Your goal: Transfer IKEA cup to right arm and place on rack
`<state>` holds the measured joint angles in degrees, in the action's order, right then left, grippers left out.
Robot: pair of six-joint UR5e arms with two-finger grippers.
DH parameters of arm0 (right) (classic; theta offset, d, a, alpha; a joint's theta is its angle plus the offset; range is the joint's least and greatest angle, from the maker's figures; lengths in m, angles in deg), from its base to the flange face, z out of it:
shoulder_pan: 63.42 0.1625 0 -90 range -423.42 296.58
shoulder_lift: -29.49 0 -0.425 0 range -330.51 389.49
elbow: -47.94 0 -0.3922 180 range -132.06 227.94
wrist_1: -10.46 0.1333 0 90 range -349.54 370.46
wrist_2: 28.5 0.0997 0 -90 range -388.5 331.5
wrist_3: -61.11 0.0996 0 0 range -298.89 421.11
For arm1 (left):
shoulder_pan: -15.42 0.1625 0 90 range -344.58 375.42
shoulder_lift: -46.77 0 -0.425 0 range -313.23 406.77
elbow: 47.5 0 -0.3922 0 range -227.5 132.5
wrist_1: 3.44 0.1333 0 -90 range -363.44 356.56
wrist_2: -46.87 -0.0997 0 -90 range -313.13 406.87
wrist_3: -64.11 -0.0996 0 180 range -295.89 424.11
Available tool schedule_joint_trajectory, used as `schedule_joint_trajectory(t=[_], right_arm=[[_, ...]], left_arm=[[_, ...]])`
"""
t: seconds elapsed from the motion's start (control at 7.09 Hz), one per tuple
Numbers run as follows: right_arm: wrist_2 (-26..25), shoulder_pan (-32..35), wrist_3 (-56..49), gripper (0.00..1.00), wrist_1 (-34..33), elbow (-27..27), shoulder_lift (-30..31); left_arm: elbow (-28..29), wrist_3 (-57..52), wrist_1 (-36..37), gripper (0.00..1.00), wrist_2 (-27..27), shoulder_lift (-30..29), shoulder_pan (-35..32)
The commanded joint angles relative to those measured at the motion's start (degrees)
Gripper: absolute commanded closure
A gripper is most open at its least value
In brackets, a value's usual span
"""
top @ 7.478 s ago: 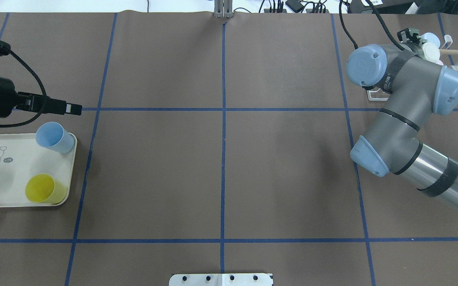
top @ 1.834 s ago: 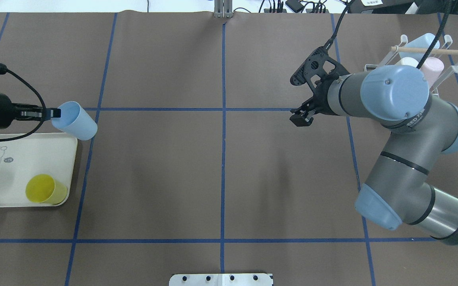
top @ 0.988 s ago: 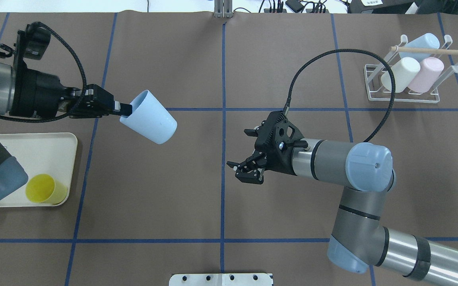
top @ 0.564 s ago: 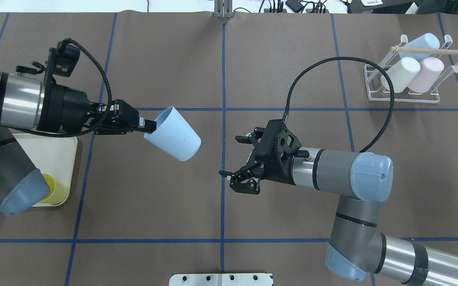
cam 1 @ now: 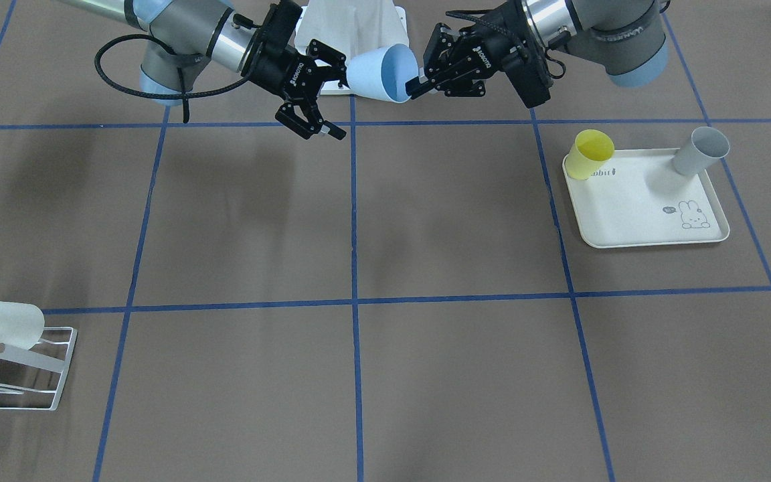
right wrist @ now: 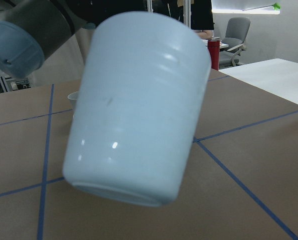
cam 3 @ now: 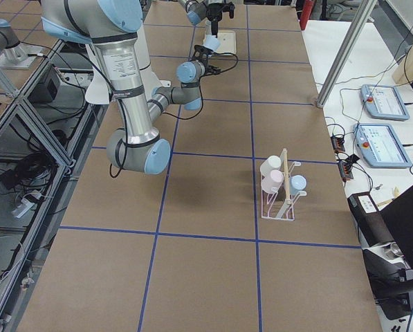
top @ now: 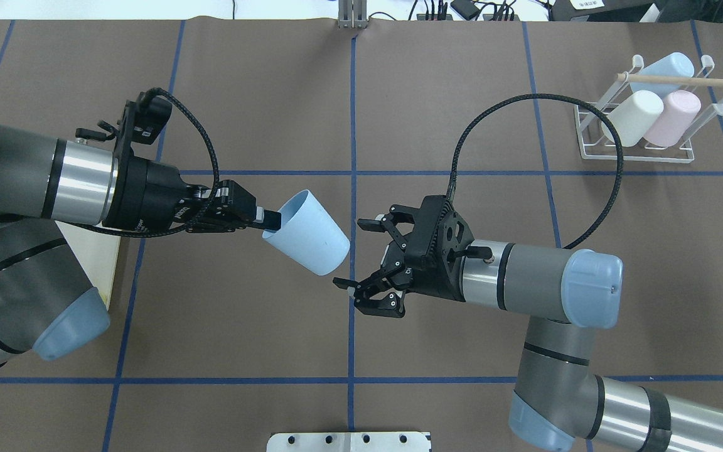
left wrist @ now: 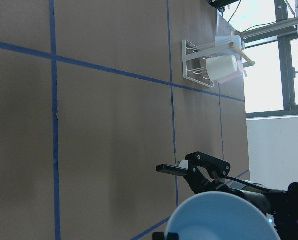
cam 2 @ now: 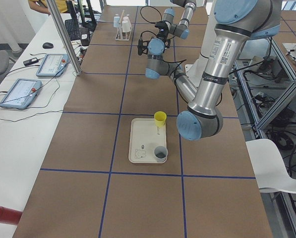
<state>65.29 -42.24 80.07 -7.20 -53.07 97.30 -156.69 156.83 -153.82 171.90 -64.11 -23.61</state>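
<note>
My left gripper (top: 267, 219) is shut on the rim of the light-blue IKEA cup (top: 309, 242) and holds it tilted in the air over the table's middle, base pointing right. The right arm (top: 537, 285) faces it. Its right gripper (top: 354, 254) is open, with the jaws just off the cup's base and not closed on it. In the front view the cup (cam 1: 377, 75) sits between the left gripper (cam 1: 415, 86) and the right gripper (cam 1: 338, 100). The cup (right wrist: 139, 105) fills the right wrist view. The white wire rack (top: 587, 135) stands at the far right.
The rack holds a light-blue, a white (top: 634, 117) and a pink cup (top: 672, 117) under its wooden rod (top: 681, 80). The cream rabbit tray (cam 1: 633, 214) at the left holds a yellow cup (cam 1: 591, 154) and a grey cup (cam 1: 700, 150).
My left gripper took the blue cup off the tray and carried it right to the middle. The right arm swung from the rack to the centre, and its open gripper closed in on the cup's base.
</note>
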Motion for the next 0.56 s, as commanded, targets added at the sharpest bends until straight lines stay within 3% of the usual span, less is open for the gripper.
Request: schedule_joint_trajectory(t=[0.0,0.42], right_arm=[[-0.1,-0.2,-0.1,0.01,0.3,0.0,0.0],[-0.9,-0.2,-0.1,0.01,0.3,-0.3,-0.1]], left_arm=[[0.7,0.0,-0.1,1.0,-2.4,-0.4,1.4],[2.5,0.0,-0.2,1.0,-4.7,-1.1,3.0]])
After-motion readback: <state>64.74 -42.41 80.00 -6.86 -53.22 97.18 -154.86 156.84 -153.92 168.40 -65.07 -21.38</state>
